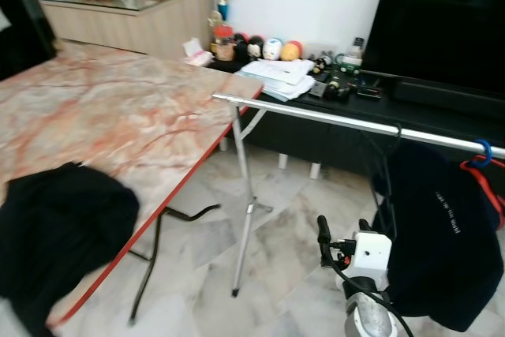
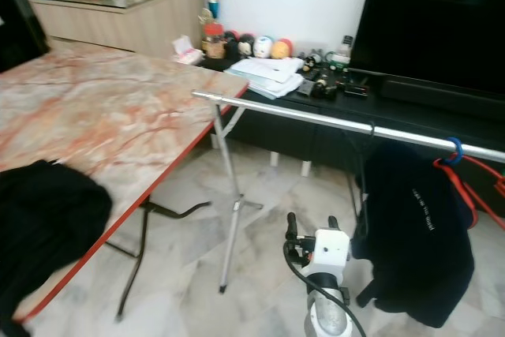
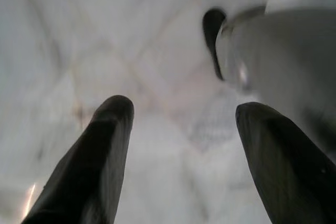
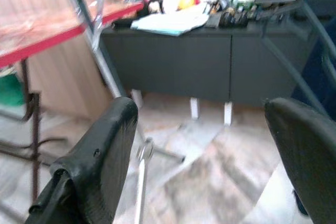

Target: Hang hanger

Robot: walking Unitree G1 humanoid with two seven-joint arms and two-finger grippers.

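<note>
Done: dark shirt (image 1: 442, 234) hangs on the rail (image 1: 331, 118) by a blue hook
Left: black garment (image 1: 55, 234) on the surface (image 1: 118, 108)
Right gripper (image 4: 205, 145): jaws wide, empty
Left gripper (image 3: 184, 145): jaws wide, empty

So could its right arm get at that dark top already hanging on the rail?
Probably yes. The right gripper is raised with its fingers open, just beside the dark top on the rail, though an empty hanger hangs between them.
</note>
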